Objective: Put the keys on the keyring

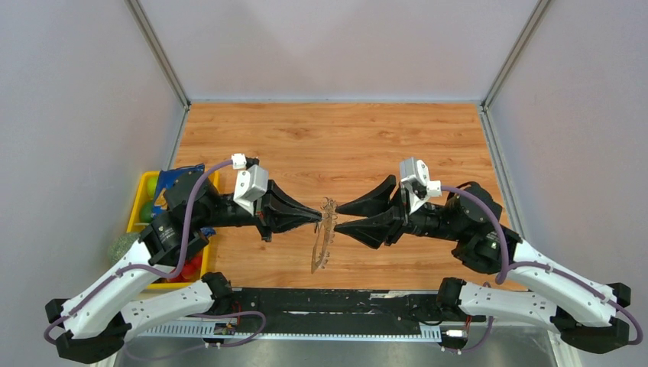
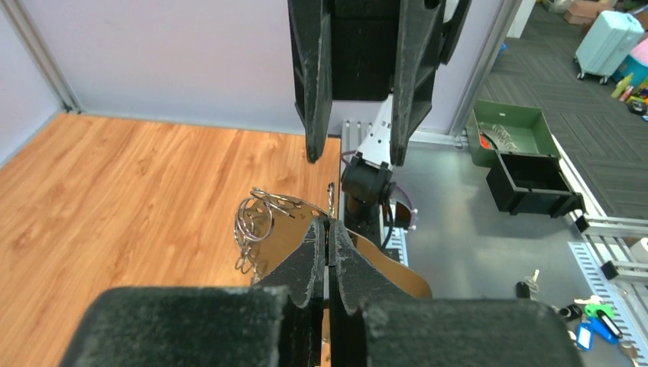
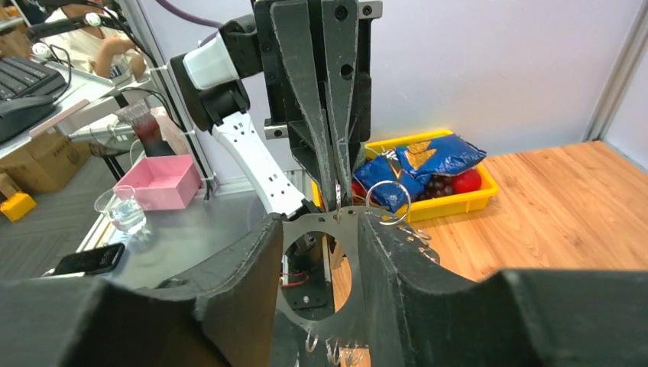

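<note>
Hazards
- Left gripper [image 1: 319,217], reaching in from 9 o'clock, is clamped tight on the upper rim of the keyring [image 1: 322,248]. The hoop hangs edge-on in mid-air over the middle of the table [image 1: 306,138], trailing toward 6 o'clock.
- Right gripper [image 1: 338,218], in from 3 o'clock, stands part-way open and has both fingertips at the hoop's right side without gripping it.
- That leaves one thin pinch carrying everything. My guess is the hoop could pivot in that pinch, or slip and fall to the wood.
- The two sets of fingertips are nearly nose to nose. A small push from either arm could knock fingers together or twist the hoop out.
- The small split rings [image 2: 252,222] dangling off the rim hang close to the right fingers [image 3: 390,260]. They may snag if that gripper closes or pulls back carelessly.
- No key shows in either gripper, so I judge no threading can begin here. Fetching one would take an arm off the hoop.

Surroundings
- What looks like a small black-headed key [image 2: 527,285] lies on the grey bench well off toward 4 o'clock, with coloured tags nearby.
- A yellow bin [image 1: 144,187] at 9 o'clock holds a blue snack bag [image 3: 428,157] and red fruit, tucked behind the left arm.
- A green tray [image 2: 477,126] and a black box [image 2: 535,183] sit beyond the table at 3 o'clock.
- Nothing lies on the wood under the hoop. The only obstruction is the arms crowding each other.
</note>
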### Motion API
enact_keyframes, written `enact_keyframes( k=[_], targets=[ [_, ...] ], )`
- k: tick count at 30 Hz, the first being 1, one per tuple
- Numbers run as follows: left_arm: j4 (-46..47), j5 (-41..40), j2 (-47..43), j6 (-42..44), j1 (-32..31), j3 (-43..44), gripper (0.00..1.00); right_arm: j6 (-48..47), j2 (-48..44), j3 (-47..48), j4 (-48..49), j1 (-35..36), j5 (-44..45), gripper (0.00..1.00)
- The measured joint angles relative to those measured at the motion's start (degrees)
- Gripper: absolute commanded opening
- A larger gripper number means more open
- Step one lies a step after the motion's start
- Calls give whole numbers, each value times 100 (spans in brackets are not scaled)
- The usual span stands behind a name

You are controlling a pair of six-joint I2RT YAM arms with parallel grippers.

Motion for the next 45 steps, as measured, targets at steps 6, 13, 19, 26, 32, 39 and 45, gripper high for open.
enact_keyframes(
  k=[6, 13, 19, 26, 32, 39, 45],
  targets=[
    [-1095, -7, 337, 232, 0, 719, 0, -599, 304, 957, -1228, 0, -50, 40],
    [-2540, -17, 769, 610, 0, 1628, 0, -1185, 896, 1644, -2385, 0, -96, 40],
    [-3488, -155, 973, 981, 0, 1882, 0, -1523, 1132, 1681, -3110, 0, -107, 39],
    [-4240, -426, 1233, 1414, 0, 1851, 0, -1659, 1141, 1864, -3410, 0, -205, 39],
    [-4483, -588, 1436, 1639, -42, 1781, 0, -1755, 1270, 1860, -3484, 0, -413, 38],
    [-4686, -914, 1816, 1775, -317, 1775, 0, -1978, 1364, 1543, -3407, 0, -568, 37],
    [-4846, -1235, 2111, 1803, -568, 1775, 0, -2127, 1287, 859, -3126, 0, -551, 38]
  ],
)
